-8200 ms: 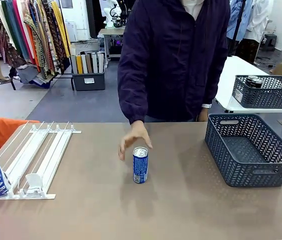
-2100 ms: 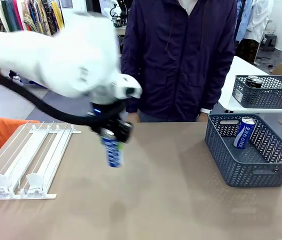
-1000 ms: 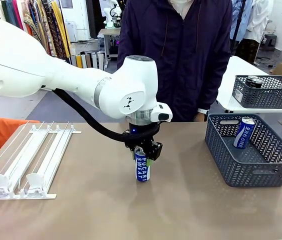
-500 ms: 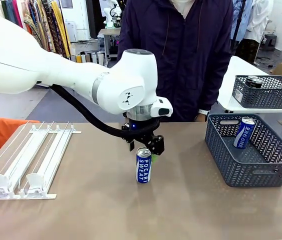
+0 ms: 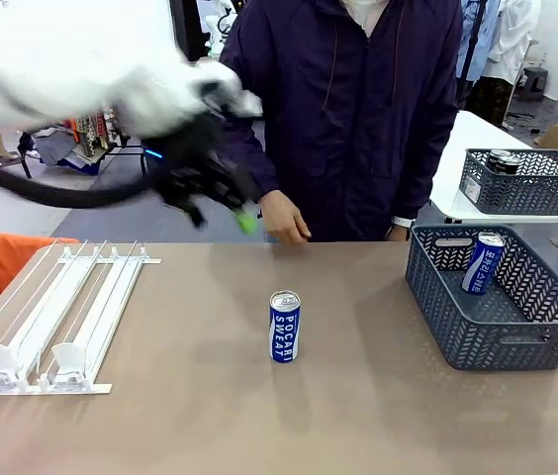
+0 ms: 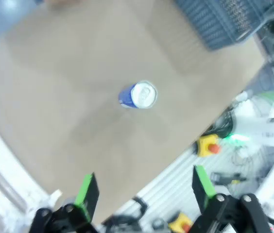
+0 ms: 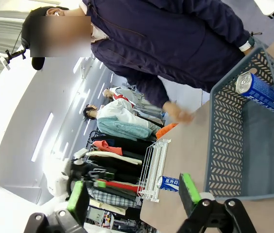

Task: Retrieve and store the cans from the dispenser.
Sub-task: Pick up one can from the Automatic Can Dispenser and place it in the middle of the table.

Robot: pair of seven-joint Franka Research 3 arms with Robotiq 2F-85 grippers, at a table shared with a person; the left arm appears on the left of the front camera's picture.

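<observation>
And the left pincer [image 5: 222, 195] has let go, jaws spread wide and empty, swinging up and away toward ten o'clock! The blue can [image 5: 284, 326] now stands alone mid-counter [image 5: 378, 416], upright. The person's hand [image 5: 284, 219] waits at twelve o'clock. The right pincer [image 7: 133, 194] gapes empty. One can [image 5: 482, 262] lies in the basket [image 5: 497, 341] at three o'clock; the dispenser [image 5: 56, 317] looks emptied.

— What moved in the last second?

— The left tool [image 5: 222, 203] let go of the blue can [image 5: 284, 326] at the middle of the table [image 5: 358, 416], its jaws now wide apart, and swung up and away toward ten o'clock, blurred.

— Anything else?

— The person's hand [image 5: 281, 218] has come forward to the table's far edge, at twelve o'clock from the can.
</observation>
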